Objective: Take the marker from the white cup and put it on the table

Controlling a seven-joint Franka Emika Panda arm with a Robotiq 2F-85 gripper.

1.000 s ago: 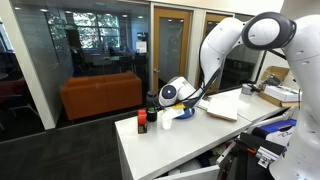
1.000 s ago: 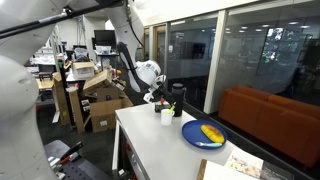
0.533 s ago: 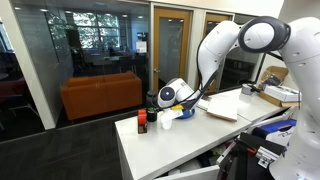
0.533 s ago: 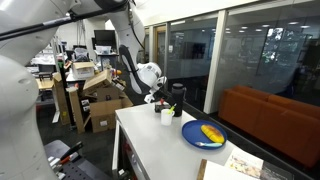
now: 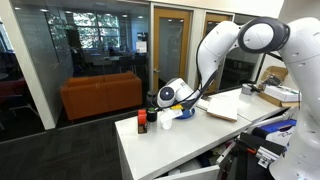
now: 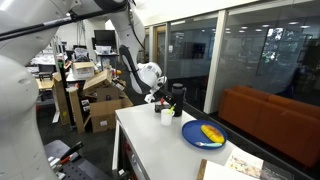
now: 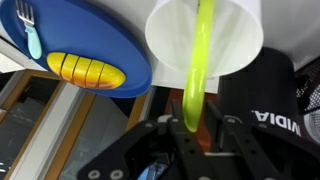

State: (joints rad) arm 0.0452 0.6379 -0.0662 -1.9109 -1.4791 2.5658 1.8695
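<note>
In the wrist view the white cup sits straight ahead, and the yellow-green marker sticks out of it toward me. My gripper has a finger on each side of the marker's free end, and both are still closing on it. In both exterior views the gripper hangs just above the small white cup, which stands on the white table. The marker can just be made out in the second of them.
A blue plate with a yellow item and a teal fork lies beside the cup. A dark bottle stands close on the other side. A red-orange container sits near the table corner, with papers further along.
The jaws are closing in from wide open to grip the marker's end. The arm has barely moved above the cup.
</note>
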